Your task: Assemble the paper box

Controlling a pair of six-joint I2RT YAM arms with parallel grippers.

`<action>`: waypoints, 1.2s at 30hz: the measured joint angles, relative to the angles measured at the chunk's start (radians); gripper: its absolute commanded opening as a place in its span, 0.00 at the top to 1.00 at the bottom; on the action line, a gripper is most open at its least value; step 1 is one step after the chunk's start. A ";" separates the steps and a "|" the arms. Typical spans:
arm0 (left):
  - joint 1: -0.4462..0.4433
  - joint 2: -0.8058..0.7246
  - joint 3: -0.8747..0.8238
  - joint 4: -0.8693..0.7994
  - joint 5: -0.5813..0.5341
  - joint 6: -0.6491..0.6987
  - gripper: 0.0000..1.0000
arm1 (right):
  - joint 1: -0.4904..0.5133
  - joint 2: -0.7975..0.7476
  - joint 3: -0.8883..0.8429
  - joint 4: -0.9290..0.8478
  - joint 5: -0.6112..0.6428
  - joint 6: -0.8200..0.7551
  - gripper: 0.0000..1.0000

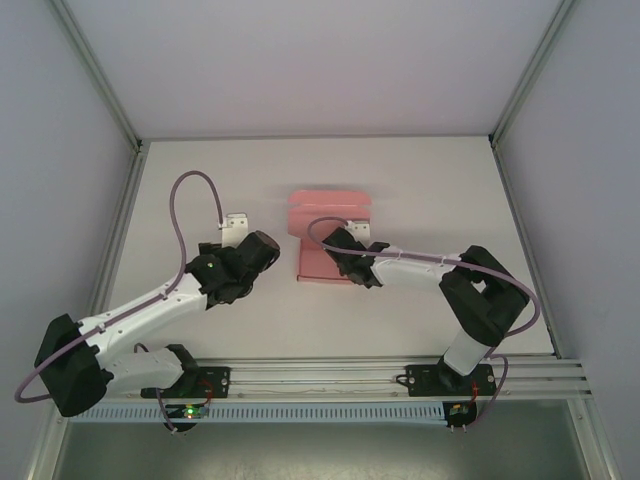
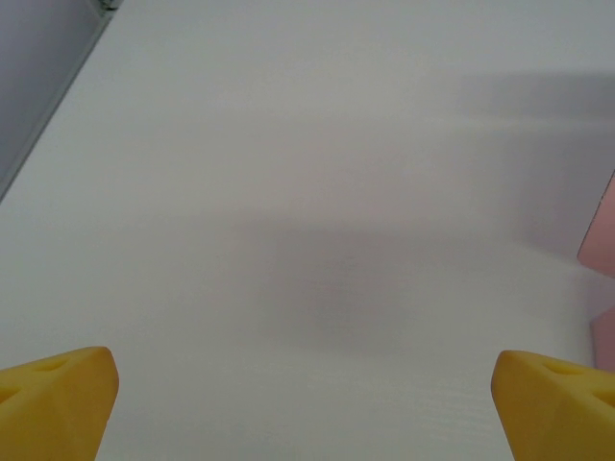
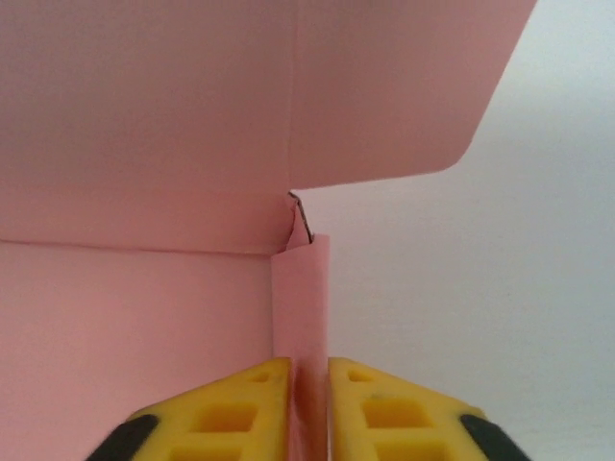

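The right fingers point(image 3: 240, 408) are nearly closed, pinching a narrow upright side strip of the pink box point(image 3: 144, 144) near its 5 o'clock corner. The left fingers point(image 2: 58, 394) gape wide and hold nothing, hovering over bare desk point(image 2: 288, 192) just at the box's 9 o'clock. The box sits mid-desk and looks only partly built to me: the back panel stands, but the lid flap hangs open, though the other walls are already folded up.
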 measured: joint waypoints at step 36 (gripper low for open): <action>0.470 0.690 0.556 0.129 1.347 0.903 0.30 | -0.513 -0.051 0.158 0.120 -0.917 -0.864 0.27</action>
